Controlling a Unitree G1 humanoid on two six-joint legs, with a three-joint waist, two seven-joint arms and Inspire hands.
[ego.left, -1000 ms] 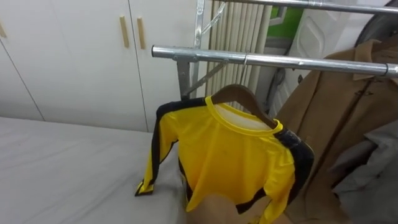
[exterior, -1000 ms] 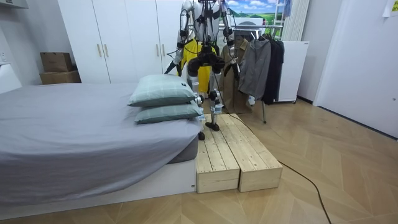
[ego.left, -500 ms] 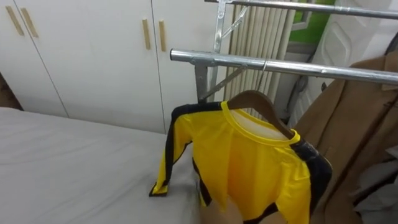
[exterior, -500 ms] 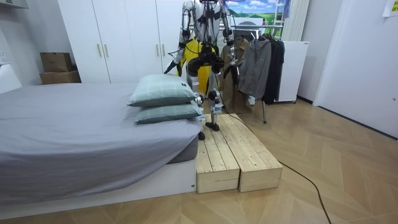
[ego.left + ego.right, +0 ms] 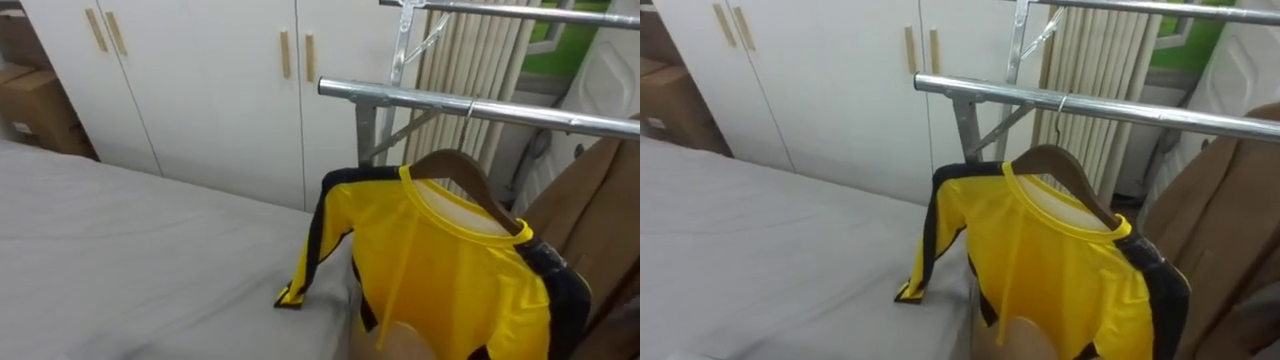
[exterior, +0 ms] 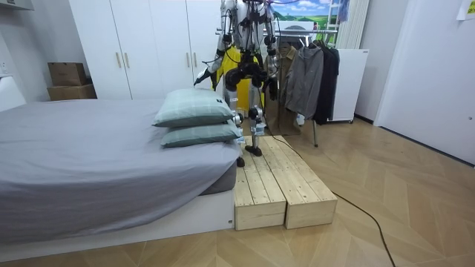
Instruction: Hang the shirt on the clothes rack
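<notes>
One yellow shirt sits on a wooden hanger whose hook appears to lie over the metal rail, beside a brown coat. Its sleeve trails onto the bed, evidently because the rack stands close against it. The left hand is open and released; the right hand is not grasping, but whether it is clenched or open cannot be told; judged nearly hung.
</notes>
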